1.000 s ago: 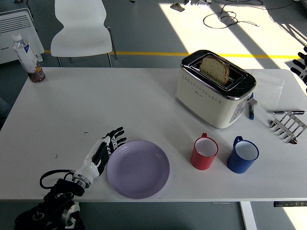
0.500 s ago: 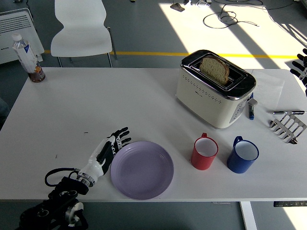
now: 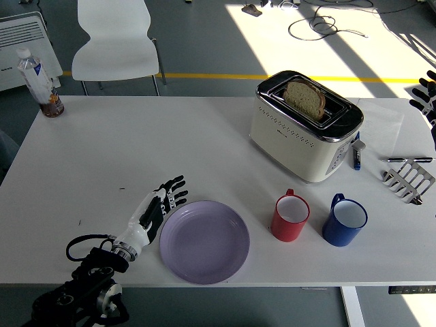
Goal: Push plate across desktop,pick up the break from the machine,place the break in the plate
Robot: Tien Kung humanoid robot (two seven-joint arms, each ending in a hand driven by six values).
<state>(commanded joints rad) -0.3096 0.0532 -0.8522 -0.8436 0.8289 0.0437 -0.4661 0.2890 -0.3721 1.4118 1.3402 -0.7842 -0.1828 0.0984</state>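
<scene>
The lilac plate (image 3: 204, 241) lies flat on the white table (image 3: 136, 150) near the near edge, a little left of the middle. The left hand (image 3: 155, 208) comes in from the near left corner and lies low over the table with its fingers stretched out and slightly spread, holding nothing; the side of the hand is against the left rim of the plate, touching it or almost so. The bread (image 3: 304, 98) stands upright in a slot of the cream toaster (image 3: 305, 125), which sits toward the far right part of the table, and the top of the slice rises above the slot. In front of the toaster, close to the near edge, a red mug (image 3: 291, 217) stands just right of the plate, and a blue mug (image 3: 345, 221) stands beside it on the right; the two mugs are apart. At the right edge a metal rack (image 3: 409, 180) lies on the table. A water bottle (image 3: 41, 82) stands at the far left corner. Of the right hand (image 3: 425, 97) only dark fingertips show at the right edge of the view, beyond the far right corner, and I cannot tell if they are spread or curled. A white chair (image 3: 114, 41) stands behind the far edge.
</scene>
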